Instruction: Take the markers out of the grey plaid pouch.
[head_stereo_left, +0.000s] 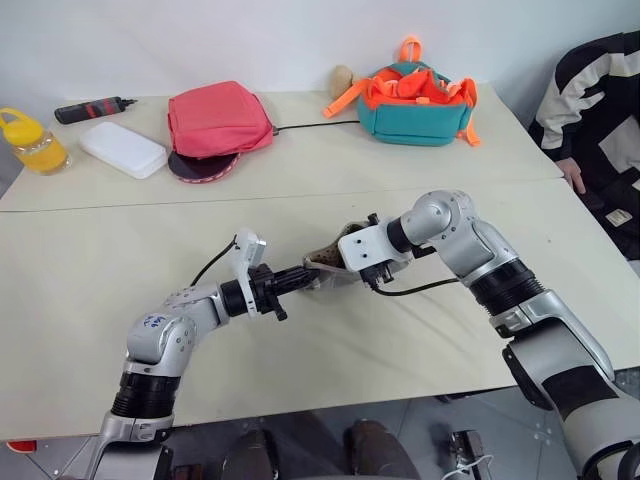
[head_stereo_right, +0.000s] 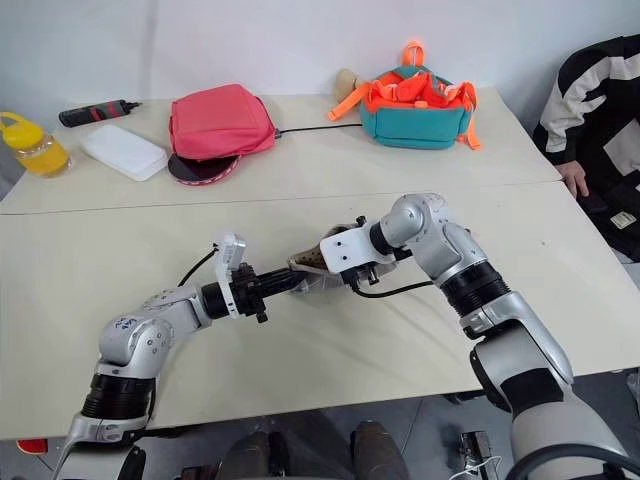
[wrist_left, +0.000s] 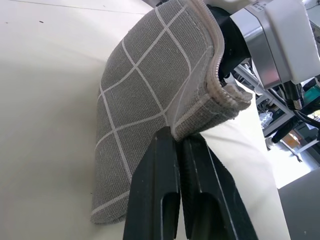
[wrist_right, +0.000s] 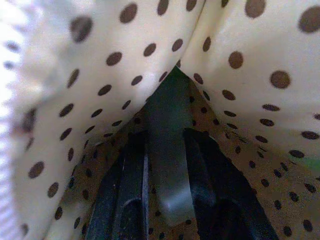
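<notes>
**Right gripper deep in the pouch, marker between its fingers**

Mid-table, and both arms meet over the pouch (wrist_left: 150, 95). The left gripper (wrist_left: 181, 145) has its fingers pressed together on the pouch's lower edge by the zipper, holding it up off the table (head_stereo_left: 100, 300). The right gripper (wrist_right: 167, 165) is buried in the opening, dotted lining all round, with a dark green marker (wrist_right: 167, 145) lying between its two fingers, which look to be nipping it rather than spread wide.

What could go wrong? The hold on the marker looks shallow, judging by how much of it runs beyond the fingers; pulled out at a slant, it could catch the lining and slip back in. A hard tug could also drag the fabric out of the left pinch, and the pouch would drop. Any second marker is hidden from here.

Room to move: plenty. The near table around the arms is bare, while the pink bag (head_stereo_left: 218, 120) and backpack (head_stereo_left: 415, 100) sit well apart at the far side. A person (head_stereo_left: 600, 110) sits at the right edge, so a rightward swing wants care.
</notes>
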